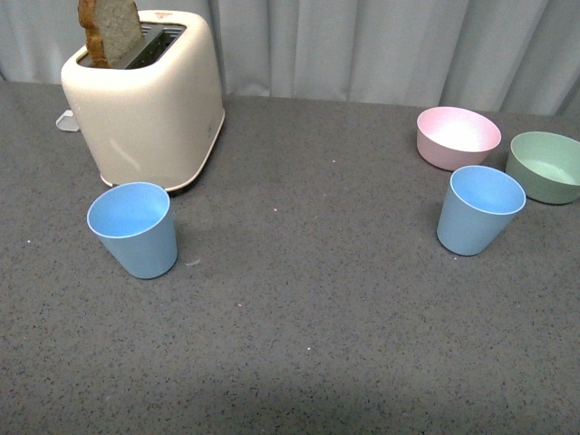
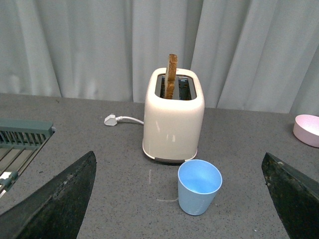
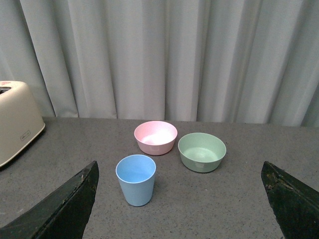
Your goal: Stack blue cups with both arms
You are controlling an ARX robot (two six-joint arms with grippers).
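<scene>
I find left cup (image 1: pixel 134 228) and right cup (image 1: pixel 478 210) upright, well apart; left hand (image 2: pixel 178 157) and right hand (image 3: pixel 179 164) released, empty.

Left cup (image 1: pixel 134 228) sits before toaster (image 1: pixel 145 100), right cup (image 1: pixel 478 210) before a bowl (image 1: pixel 458 136).

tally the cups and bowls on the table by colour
blue cups: 2
pink bowl: 1
green bowl: 1
total: 4
</scene>
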